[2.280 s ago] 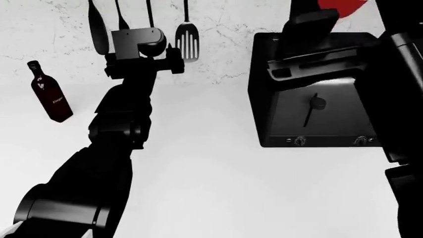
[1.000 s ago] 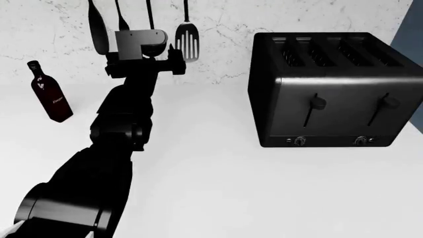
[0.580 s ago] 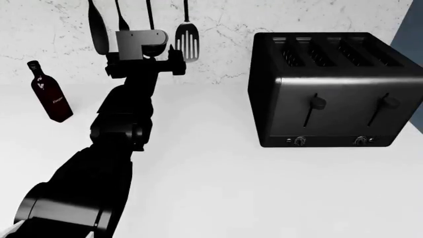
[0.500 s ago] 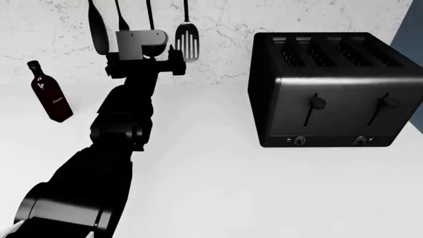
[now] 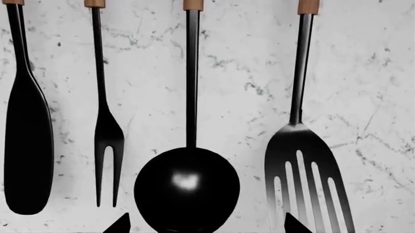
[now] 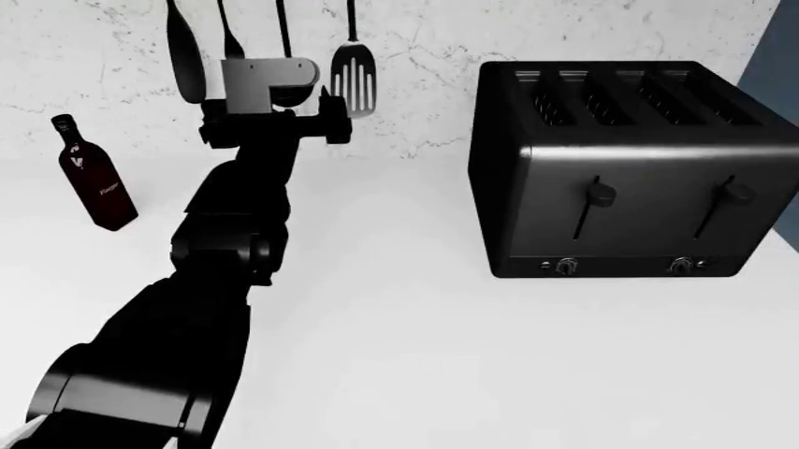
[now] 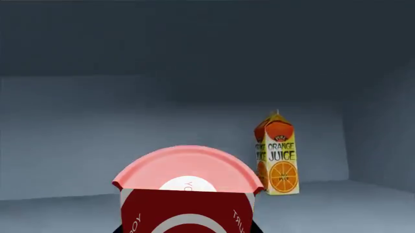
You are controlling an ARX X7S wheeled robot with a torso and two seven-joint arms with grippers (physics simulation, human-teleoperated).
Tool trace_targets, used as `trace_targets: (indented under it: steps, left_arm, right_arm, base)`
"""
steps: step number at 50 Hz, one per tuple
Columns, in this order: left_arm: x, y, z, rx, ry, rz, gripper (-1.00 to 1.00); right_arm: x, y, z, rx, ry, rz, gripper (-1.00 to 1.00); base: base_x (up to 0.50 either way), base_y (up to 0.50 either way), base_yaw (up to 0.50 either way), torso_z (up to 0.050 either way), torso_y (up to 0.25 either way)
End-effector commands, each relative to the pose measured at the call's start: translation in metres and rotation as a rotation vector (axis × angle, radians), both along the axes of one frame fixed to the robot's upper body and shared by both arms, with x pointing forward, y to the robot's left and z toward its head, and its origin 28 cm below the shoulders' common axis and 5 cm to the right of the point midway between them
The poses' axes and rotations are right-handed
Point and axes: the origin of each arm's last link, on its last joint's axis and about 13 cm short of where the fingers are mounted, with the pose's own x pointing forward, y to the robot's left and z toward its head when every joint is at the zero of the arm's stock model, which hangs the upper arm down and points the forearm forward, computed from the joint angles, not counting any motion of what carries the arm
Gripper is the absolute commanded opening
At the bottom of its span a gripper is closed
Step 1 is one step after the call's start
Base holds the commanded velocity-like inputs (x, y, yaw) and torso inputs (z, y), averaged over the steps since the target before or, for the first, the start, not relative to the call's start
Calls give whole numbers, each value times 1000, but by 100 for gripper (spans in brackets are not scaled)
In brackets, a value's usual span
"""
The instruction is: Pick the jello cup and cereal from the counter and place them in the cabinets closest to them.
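Note:
The jello cup (image 7: 186, 194), red with a pale pink rim and lid, fills the near part of the right wrist view. My right gripper (image 7: 184, 229) is shut on it and holds it inside a blue-grey cabinet; only dark finger edges show beside the cup. My left gripper (image 6: 272, 126) is open and empty, raised over the back of the white counter (image 6: 413, 355) and facing the wall. Its fingertips (image 5: 120, 224) stand wide apart in front of a hanging ladle (image 5: 186, 187). The cereal is out of view. The right arm is out of the head view.
An orange juice carton (image 7: 277, 155) stands deeper in the cabinet, beside the cup. A black toaster (image 6: 624, 178) sits on the counter at the right. A dark red bottle (image 6: 94, 178) stands at the left. Black utensils (image 6: 354, 75) hang on the marble wall.
The right arm with the red cup has risen out of the head view, uncovering the toaster. The left arm has barely moved.

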Motion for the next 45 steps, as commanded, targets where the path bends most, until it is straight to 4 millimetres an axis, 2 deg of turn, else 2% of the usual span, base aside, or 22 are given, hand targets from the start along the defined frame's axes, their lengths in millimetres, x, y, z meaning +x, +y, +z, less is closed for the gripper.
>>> trace_targets:
  steps: [1,11,24,25,35,45]
  left_arm:
    - [0,0,-1,6,4,0,100]
    - [0,-1,0,12,4,3,100]
    - [0,0,-1,8,3,1,100]
    - [0,0,-1,7,3,1,100]
    - [0,0,0,5,6,-2,100]
    - [0,0,0,5,7,-4,100]
  right_arm:
    - [54,-9,-7,61,200,6,-100]
    - [101,-20,-32,91,356,-53,-100]
    - [142,-22,-71,47,527,-113,-100]
    - [145,-22,-74,39,538,-112,100]
    - [149,-26,-80,45,549,-110,100]
    - [142,-28,-72,5,489,-164,100]
  base:
    - [0,0,0,0,0]
    - [2,0,0,0,0]
    - [7,0,3,-1,0]
    - [15,0,5,0,0]
    - [7,1,4,-3,0]
    - [7,1,3,-2,0]
